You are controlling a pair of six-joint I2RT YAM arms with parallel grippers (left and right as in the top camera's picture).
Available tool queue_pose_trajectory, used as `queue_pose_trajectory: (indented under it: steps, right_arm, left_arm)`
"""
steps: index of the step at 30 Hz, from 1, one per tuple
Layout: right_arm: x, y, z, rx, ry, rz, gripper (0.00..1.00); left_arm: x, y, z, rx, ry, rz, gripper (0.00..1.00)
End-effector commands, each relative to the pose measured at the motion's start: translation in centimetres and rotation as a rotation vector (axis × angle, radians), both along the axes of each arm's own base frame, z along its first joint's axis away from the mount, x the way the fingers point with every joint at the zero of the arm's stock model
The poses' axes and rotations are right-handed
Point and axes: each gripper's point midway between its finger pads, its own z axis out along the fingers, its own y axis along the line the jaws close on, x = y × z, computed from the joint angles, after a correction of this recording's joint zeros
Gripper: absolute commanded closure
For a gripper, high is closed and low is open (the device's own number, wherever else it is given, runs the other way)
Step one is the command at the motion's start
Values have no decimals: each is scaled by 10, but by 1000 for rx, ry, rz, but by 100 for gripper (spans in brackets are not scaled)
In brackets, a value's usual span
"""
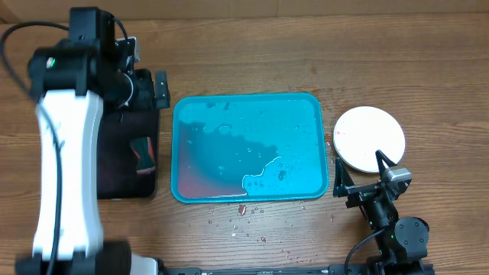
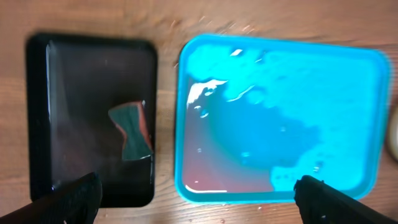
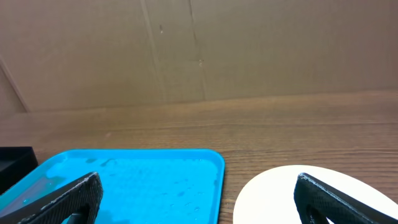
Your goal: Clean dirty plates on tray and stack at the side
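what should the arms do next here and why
Probably just pull the open left gripper away from the black tray and rest. The blue tray holds no plates, only water and a reddish film; the plate looks clean on the table beside it, though whether others lie under it is unclear. The right gripper is open and empty too; the sponge lies in the black tray.

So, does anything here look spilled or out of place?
Yes. Water is pooled in the blue tray, tinted reddish toward one corner, and drops with small red specks lie on the table along the tray's edge nearest the robot.
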Motion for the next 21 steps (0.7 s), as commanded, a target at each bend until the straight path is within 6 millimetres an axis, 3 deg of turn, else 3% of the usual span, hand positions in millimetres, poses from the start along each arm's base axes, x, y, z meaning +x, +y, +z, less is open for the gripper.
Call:
queue_pose_trajectory:
  steps: [1, 6, 10, 17, 21]
  right_arm:
    - [-1, 3, -2, -17, -9, 16, 0]
    - [-1, 3, -2, -17, -9, 16, 0]
    - [-1, 3, -2, -17, -9, 16, 0]
    - [-1, 3, -2, -17, -9, 16, 0]
    - [-1, 3, -2, -17, -9, 16, 0]
  left_arm:
    - [-50, -15, 77, -13, -252, -41, 0]
    - [-96, -13, 121, -18, -426, -44, 0]
    - [-147, -11, 152, -22, -579, -45, 0]
    - [-184, -9, 169, -24, -691, -44, 0]
    - [-207, -5, 158, -1, -660, -39, 0]
